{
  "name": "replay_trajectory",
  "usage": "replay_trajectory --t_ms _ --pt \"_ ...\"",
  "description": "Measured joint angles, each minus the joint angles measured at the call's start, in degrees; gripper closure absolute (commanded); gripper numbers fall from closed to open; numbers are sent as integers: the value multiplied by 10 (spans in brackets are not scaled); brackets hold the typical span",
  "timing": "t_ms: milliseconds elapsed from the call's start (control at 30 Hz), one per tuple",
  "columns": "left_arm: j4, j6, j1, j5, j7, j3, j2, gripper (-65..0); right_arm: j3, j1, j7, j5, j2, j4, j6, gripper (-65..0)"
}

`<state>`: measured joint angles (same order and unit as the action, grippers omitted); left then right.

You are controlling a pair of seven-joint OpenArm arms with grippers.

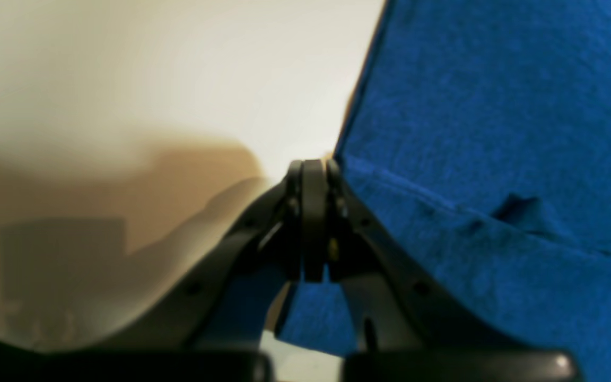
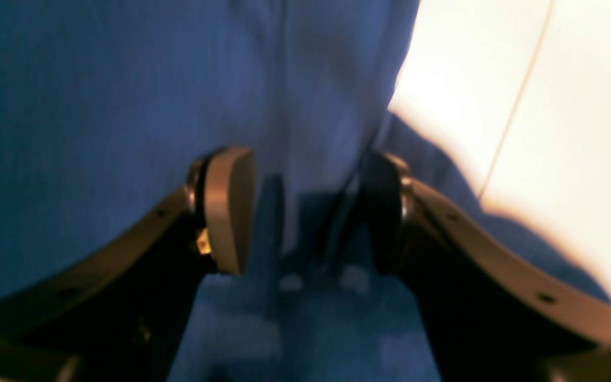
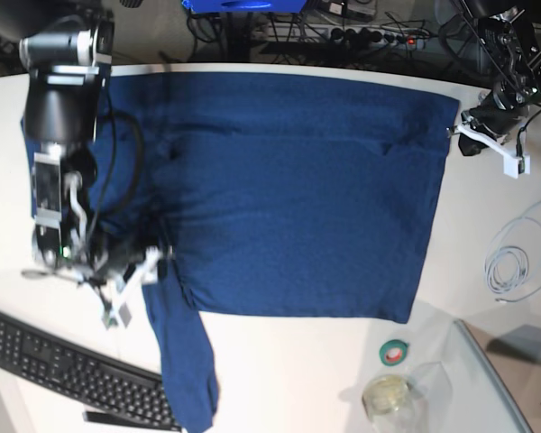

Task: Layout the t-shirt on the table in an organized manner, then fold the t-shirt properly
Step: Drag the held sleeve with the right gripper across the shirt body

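The navy-blue t-shirt (image 3: 298, 198) lies spread over the white table (image 3: 279, 379), with one sleeve (image 3: 185, 361) trailing toward the near edge. At the shirt's right edge in the base view, my left gripper (image 3: 455, 129) pinches the cloth. In the left wrist view its jaws (image 1: 313, 167) are closed, with the t-shirt (image 1: 496, 132) running from the tips and showing behind them. My right gripper (image 3: 149, 262) sits at the shirt's left side by the sleeve. Its pads (image 2: 228, 209) stand apart over the t-shirt (image 2: 98, 106); a soft fold lies between them, ungripped.
A black keyboard (image 3: 63, 365) lies at the near left. A green tape roll (image 3: 395, 352) and a glass jar (image 3: 388, 394) stand near right, and a white cable coil (image 3: 509, 262) lies at the right. A thin seam (image 2: 517, 95) crosses the tabletop.
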<state>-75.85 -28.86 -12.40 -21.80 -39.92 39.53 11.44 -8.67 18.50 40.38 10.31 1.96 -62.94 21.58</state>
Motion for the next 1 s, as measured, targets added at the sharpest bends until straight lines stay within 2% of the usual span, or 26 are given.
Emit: replay_trajectory --t_ms 67,233,300,367,400,467,667,700,833,867,1000 --pt "0 0 -1 0 0 0 0 0 0 72 -55 2 5 105 -21 -320" --pt "0 0 -1 0 0 0 0 0 0 217 -209 0 21 406 -27 -320" --pt "0 0 -2 0 0 1 1 0 0 241 -276 0 20 493 -31 -320" --pt "0 0 -3 0 -1 2 1 0 1 250 -306 1 18 535 -39 -317" --pt "0 0 -3 -1 0 2 1 0 1 249 -320 0 16 542 -53 -315" --pt "0 0 -4 0 0 2 2 0 0 245 -327 0 17 542 -80 -314" --pt "0 0 -6 -1 0 2 0 0 1 217 -331 0 23 540 -88 -297" --pt "0 0 -7 -1 0 2 0 0 0 214 -339 2 22 540 -88 -263" --pt "0 0 -6 -1 0 2 0 0 0 218 -331 1 26 540 -87 -23" --pt "0 0 -7 -1 0 2 0 0 0 217 -329 0 26 534 -88 0" --pt "0 0 -7 -1 0 2 0 0 0 197 -320 -1 25 467 -87 0"
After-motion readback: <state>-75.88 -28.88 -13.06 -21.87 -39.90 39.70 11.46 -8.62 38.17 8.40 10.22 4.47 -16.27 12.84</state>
